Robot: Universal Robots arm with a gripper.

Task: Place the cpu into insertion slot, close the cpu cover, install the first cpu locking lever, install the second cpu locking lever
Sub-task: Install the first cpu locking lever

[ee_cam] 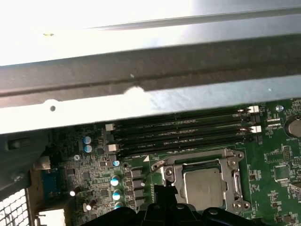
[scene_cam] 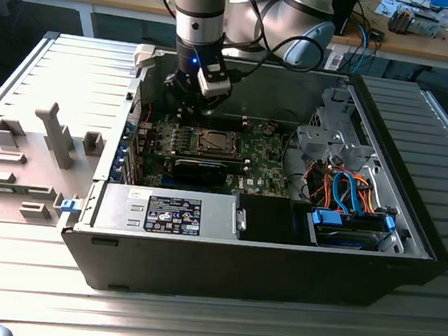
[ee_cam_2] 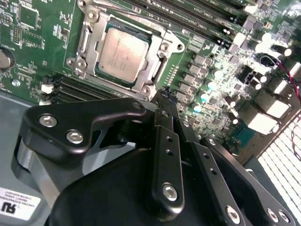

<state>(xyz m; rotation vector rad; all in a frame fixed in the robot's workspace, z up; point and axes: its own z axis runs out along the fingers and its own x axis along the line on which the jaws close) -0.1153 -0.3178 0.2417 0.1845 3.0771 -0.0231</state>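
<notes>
The cpu (ee_cam_2: 123,51), a square chip with a silver-grey top, lies flat in the insertion slot (ee_cam: 188,168) on the green board. The silver cpu cover (ee_cam_2: 160,54) is down around it, and the chip shows through its window. A thin lever rod (ee_cam_2: 131,16) runs along one side of the socket; whether it is latched I cannot tell. My gripper (ee_cam_2: 164,96) hovers beside the socket with its black fingers shut on nothing. In the exterior view the gripper (scene_cam: 201,102) hangs above the board just behind the cpu (scene_cam: 214,142). The first wrist view has the cpu (ee_cam: 203,187) and cover (ee_cam: 233,181) beside the gripper (ee_cam: 162,190).
Long black memory slots (ee_cam: 183,134) lie between the socket and the case wall (ee_cam: 141,75). A long black card (scene_cam: 200,168) and the power supply (scene_cam: 172,215) sit in front. Blue and orange cables (scene_cam: 348,196) fill the exterior view's right. A grey panel (scene_cam: 34,158) lies at its left.
</notes>
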